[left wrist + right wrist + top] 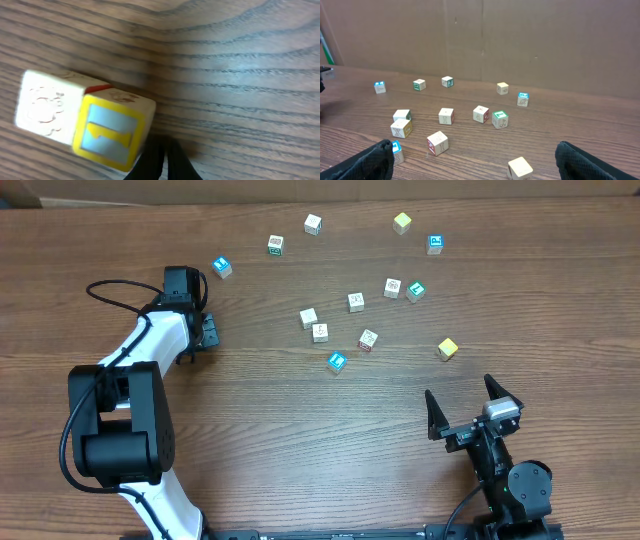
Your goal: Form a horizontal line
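No horizontal line of cubes shows in any view; the small printed cubes lie scattered and apart across the wooden table (300, 420). My left gripper (207, 332) is at the left. It is shut, with its black fingertips (156, 162) together and nothing between them. Just beside those tips, in the left wrist view, lies a white cube with a yellow-framed face (85, 120); whether they touch I cannot tell. My right gripper (462, 402) stands wide open at the front right (475, 162). A pale yellow cube (447, 349) sits just ahead of it (520, 168).
Loose cubes in the middle include a blue one (336, 362), a red-and-white one (368, 340) and a white one (308, 318). Further back are a yellow cube (402, 222), a blue cube (435, 244) and another blue cube (221, 267) near the left arm. A cardboard wall (480, 40) closes the far side.
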You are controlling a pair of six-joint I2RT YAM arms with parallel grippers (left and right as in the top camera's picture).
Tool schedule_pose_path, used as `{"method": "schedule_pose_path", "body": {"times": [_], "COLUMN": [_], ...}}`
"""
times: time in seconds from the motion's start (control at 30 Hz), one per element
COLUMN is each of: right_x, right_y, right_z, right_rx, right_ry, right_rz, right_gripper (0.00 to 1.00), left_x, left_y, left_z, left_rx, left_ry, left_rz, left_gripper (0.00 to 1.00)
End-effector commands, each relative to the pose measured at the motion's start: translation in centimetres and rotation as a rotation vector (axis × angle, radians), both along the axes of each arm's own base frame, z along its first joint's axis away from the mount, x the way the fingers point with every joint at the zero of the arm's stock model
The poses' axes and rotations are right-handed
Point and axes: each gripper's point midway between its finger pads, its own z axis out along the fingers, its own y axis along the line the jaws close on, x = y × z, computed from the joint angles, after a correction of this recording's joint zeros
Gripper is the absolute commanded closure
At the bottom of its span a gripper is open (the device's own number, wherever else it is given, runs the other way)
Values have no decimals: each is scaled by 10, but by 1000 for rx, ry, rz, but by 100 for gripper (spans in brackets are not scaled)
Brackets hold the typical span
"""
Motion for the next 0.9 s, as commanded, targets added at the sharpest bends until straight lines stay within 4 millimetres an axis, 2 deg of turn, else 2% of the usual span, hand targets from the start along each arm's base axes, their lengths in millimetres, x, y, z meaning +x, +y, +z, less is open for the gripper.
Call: {"method": "schedule_pose_path", "body": {"times": [0.0, 0.07, 0.13, 0.27, 0.33, 0.4, 0.47, 0.57, 0.7, 0.8, 0.87], "right_x": [0, 0, 0, 0, 0, 0, 0, 0, 0, 0, 0], "right_y": [-1, -1, -1, -1, -1, -1, -1, -1, -1, -1, -1], "right_z": [-1, -1, -1, -1, -1, -1, -1, -1, -1, -1, -1], "right_rx": [7, 7, 7, 7, 7, 7, 7, 7, 7, 7, 7], "right_ry": [-6, -6, -6, -6, -6, -6, -6, -6, -6, -6, -6], "right_rz": [-3, -3, -3, -3, -3, -3, -3, -3, -3, -3, -3], "right_gripper": [0, 0, 0, 0, 0, 0, 0, 0, 0, 0, 0], "left_x": [1, 3, 4, 5, 5, 5, 5, 7, 18, 33, 43], "left_y": [-32, -51, -61, -63, -63, -63, -63, -68, -79, -61, -38], "left_z": [-10, -8, -7, -6, -6, -6, -6, -2, 29, 58, 78], "left_rx": [-139, -228, -274, -275, -275, -275, -275, -304, -385, -385, -372], "left_ry": [10, -5, -14, -17, -17, -18, -18, -29, -106, -197, -269], "left_rz": [-135, -213, -253, -260, -259, -260, -260, -264, -256, -129, -45], "left_gripper": [96, 96, 96, 86, 86, 87, 95, 96, 96, 95, 96]}}
